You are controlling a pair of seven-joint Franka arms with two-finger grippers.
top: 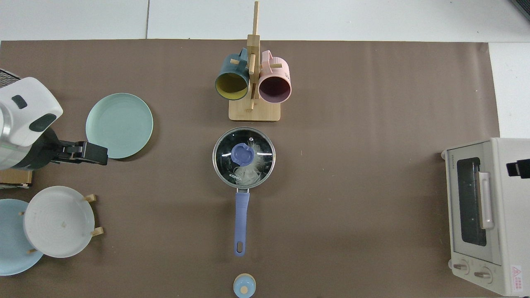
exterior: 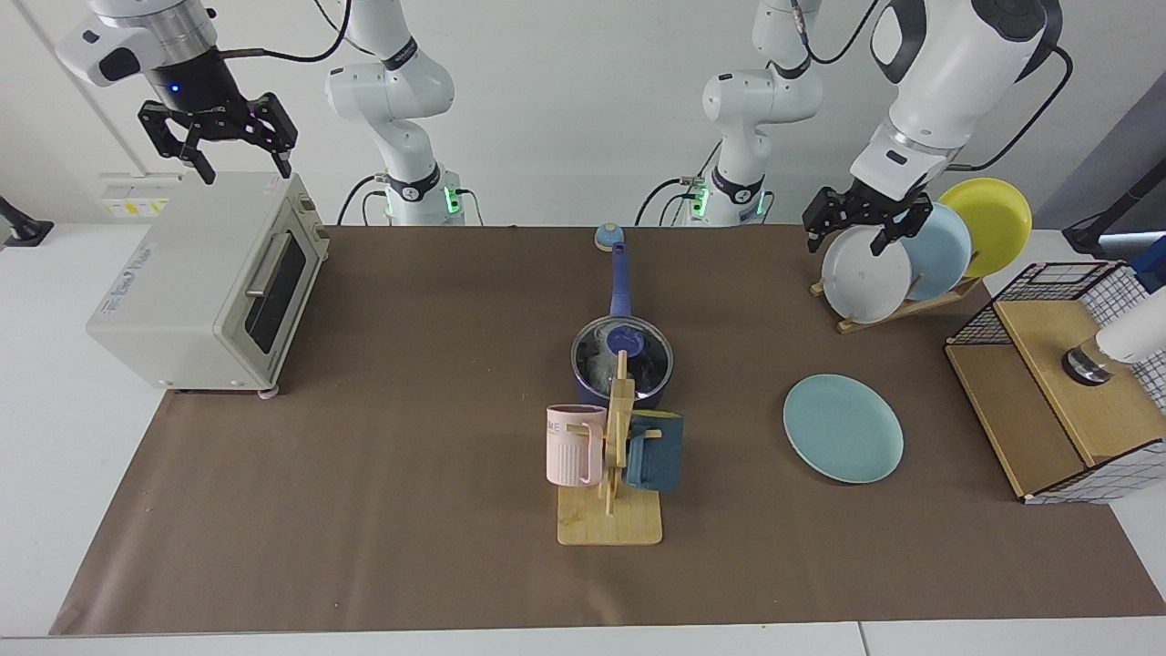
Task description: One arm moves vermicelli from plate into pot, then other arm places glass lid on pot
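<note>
The dark navy pot (exterior: pixel 592 387) stands mid-table, its long blue handle (top: pixel 241 223) pointing toward the robots. The glass lid (top: pixel 223 165) with its blue knob (exterior: pixel 625 340) sits on the pot. Through the glass the white vermicelli (top: pixel 253 169) shows inside. The teal plate (exterior: pixel 843 428) lies bare on the mat. High above the toaster oven, my right gripper (exterior: pixel 243 171) hangs open and holds nothing; only its tip (top: pixel 519 169) shows in the top view. My left gripper (exterior: pixel 843 244) waits open over the plate rack, beside the teal plate (top: pixel 119 125) in the top view.
A toaster oven (exterior: pixel 196 282) stands at the mat's edge under the right gripper. A wooden mug rack (exterior: pixel 608 524) with a pink mug and a navy mug stands just in front of the pot. A plate rack (exterior: pixel 911 305), a wire basket (exterior: pixel 1057 383) and a small blue knob (exterior: pixel 608 237) are also on the table.
</note>
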